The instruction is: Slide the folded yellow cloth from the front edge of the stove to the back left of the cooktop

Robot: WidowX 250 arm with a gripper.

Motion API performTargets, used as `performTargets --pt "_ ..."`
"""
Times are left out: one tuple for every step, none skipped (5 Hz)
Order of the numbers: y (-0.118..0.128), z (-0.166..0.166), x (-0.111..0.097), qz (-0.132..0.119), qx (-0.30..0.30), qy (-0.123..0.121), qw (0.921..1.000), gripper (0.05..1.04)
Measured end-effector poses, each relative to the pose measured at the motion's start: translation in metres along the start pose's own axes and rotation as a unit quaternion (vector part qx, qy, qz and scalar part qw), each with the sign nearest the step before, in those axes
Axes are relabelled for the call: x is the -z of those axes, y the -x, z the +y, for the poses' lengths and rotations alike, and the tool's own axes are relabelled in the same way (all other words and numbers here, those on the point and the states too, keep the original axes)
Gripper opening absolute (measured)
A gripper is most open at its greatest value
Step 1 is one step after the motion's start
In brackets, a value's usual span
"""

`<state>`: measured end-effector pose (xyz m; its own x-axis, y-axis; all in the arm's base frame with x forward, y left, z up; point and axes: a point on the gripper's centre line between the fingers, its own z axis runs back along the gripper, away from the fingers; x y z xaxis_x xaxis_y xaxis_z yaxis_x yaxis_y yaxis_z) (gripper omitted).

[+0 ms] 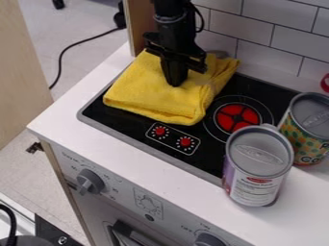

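"Where do we have the cloth, measured from the red burner?"

"Our yellow cloth (147,91) lies just beside the red burner (227,121), on the side away from the cans. It's a soft, folded pad on the black stovetop (128,108), bunched and uneven on the side toward the wall."

"And the claw (174,82)?"

"It hangs over that same side of the burner, its tip down against the cloth's upper face. We can't tell whether it stands wide or narrow, or whether it has hold of any fabric."

"So how far along are we?"

"The approach looks done to us: the claw has met the cloth, which lies folded, though not neatly. We see no part clearly lifted by the claw. If it has a grip, we'd judge that letting go and backing off are left; if it hasn't, the grip itself is left too. We can't say which."

"What else do we have around the burner?"

"The silver-topped can (259,161) is near it, on the front side, and the patterned can (307,127) is beside that one, across the burner from the cloth. The two printed dials (160,130) lie between the burner and the front edge."
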<state>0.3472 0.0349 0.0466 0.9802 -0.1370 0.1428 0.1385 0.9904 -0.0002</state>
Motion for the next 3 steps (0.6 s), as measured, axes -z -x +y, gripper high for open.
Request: performTargets --pt "0.007 0.002 -0.003 0.022 -0.023 0.007 0.9995 0.052" --pt "-0.003 0.005 -0.022 -0.023 -0.057 -0.006 0.9981 0.052" --pt "-0.009 0.006 -0.031 -0.055 -0.084 -0.011 0.9949 0.052"
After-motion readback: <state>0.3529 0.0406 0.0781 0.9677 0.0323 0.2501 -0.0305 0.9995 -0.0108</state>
